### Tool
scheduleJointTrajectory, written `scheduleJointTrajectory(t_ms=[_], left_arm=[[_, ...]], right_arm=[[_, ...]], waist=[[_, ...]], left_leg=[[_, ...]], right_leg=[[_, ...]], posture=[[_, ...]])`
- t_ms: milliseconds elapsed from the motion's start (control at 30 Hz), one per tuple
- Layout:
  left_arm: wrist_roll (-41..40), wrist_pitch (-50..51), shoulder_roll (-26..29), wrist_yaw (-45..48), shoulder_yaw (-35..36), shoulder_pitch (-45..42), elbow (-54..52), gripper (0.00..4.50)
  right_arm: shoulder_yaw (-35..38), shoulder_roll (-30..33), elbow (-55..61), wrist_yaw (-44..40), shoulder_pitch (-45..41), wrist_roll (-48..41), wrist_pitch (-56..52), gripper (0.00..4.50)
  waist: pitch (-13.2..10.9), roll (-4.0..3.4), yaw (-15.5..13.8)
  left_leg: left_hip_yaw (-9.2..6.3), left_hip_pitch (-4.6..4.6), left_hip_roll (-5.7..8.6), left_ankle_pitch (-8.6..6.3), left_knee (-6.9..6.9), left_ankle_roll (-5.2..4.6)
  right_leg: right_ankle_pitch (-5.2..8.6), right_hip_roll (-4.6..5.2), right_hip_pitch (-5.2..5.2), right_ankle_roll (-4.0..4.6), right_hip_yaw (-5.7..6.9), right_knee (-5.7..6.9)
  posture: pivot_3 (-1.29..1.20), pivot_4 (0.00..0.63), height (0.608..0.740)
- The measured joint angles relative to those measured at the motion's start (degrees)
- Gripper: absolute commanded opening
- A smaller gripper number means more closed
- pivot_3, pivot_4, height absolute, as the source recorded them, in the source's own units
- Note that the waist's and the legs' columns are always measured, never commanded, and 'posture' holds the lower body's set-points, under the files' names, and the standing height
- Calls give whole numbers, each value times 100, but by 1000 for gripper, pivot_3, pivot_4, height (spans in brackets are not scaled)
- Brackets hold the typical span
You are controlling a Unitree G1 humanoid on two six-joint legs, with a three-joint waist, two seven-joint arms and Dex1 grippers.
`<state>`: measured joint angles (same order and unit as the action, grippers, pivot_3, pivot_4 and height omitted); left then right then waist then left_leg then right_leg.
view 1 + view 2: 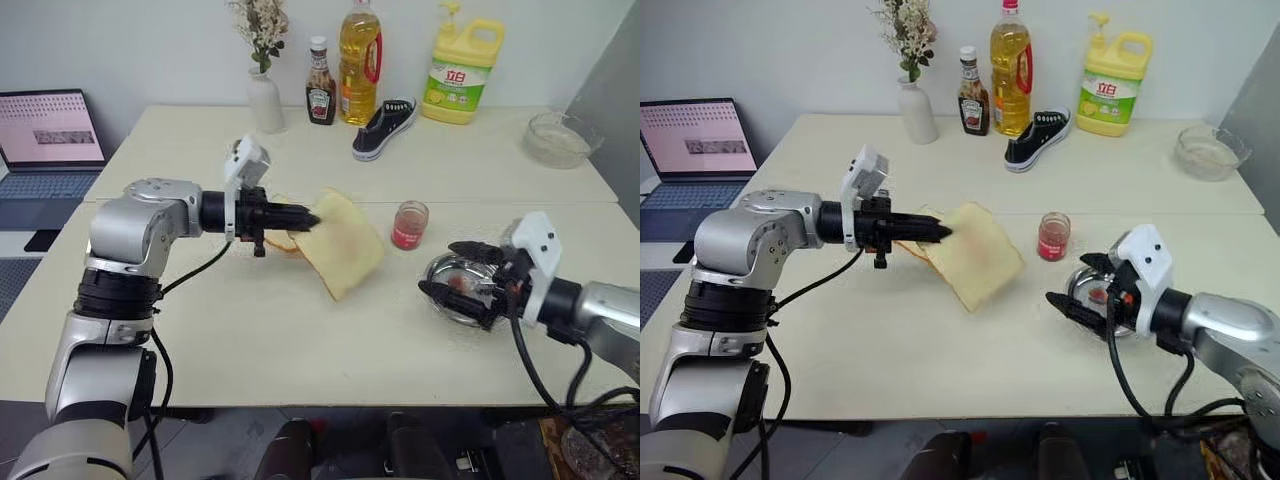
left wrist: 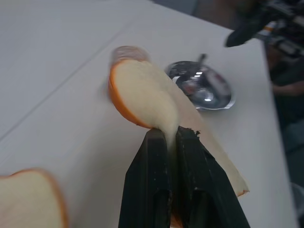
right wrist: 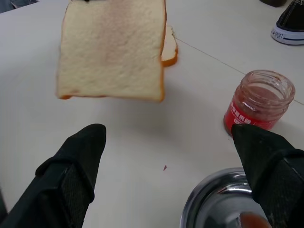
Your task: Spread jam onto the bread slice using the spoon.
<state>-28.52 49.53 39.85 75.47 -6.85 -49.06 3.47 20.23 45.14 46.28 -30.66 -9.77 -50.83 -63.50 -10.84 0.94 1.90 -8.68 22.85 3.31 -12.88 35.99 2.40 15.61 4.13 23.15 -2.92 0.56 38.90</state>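
The left claw [image 1: 312, 220] is pinched tight on one edge of the bread slice [image 1: 345, 245], holding it lifted off the surface [image 1: 250, 340] so that it hangs tilted in the air. In the head views the slice sits near the middle, with the jam [image 1: 409, 225] in its small glass jar standing just beside it at about 3 o'clock, apart from it. A second, yellower slice [image 1: 915, 246] lies flat on the surface underneath the raised one, peeking out toward 9 o'clock near the left claw's fingers. The right claw [image 1: 462, 272] stands spread wide with nothing between its fingers, poised above the near rim of the round steel dish [image 1: 450, 290], which rests at about 5 o'clock from the jar. The spoon [image 2: 201, 60] lies in that dish, its handle leaning out over the rim in the left wrist view. Along the far edge of the surface, toward 12 o'clock, stand a white vase [image 1: 265, 100], a ketchup bottle [image 1: 320, 95], an oil bottle [image 1: 360, 65], a yellow detergent jug [image 1: 460, 75] and a dark sneaker [image 1: 385, 128].
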Motion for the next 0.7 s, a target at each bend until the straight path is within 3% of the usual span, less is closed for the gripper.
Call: scheduleJointTrajectory(t_ms=[133, 233, 467, 700], left_arm=[[869, -1347, 160, 414, -1037, 384, -21, 23], [1888, -2870, -271, 248, -1774, 454, 1043, 23], [3022, -5230, -1044, -242, -2054, -186, 2890, 23], [3610, -6635, -1262, -547, -2049, -544, 4029, 23]], right_arm=[[330, 126, 396, 209, 509, -701, -202, 4500], [298, 134, 657, 481, 792, -1000, -201, 4500], [135, 169, 691, 989, 887, -1124, -71, 4500], [93, 276, 689, 1187, 951, -1128, 89, 4500]], waist=[[8, -14, -17], [-4, 6, -71], [-5, 17, -133], [-5, 18, -126]], left_leg=[[8, -9, -9, 0, -2, 0], [4, 7, -5, 1, 8, -2], [11, 12, 3, 1, 8, -2], [9, 10, 7, 0, 8, -3]], right_leg=[[-1, -2, -5, 5, -7, 0], [-10, -2, 2, 8, -2, -2], [-18, 4, 0, -6, -6, -20], [-18, 1, 0, -8, -4, -15]], posture=[[0, 150, 740], [0, 150, 740], [0, 150, 740], [0, 150, 740]])
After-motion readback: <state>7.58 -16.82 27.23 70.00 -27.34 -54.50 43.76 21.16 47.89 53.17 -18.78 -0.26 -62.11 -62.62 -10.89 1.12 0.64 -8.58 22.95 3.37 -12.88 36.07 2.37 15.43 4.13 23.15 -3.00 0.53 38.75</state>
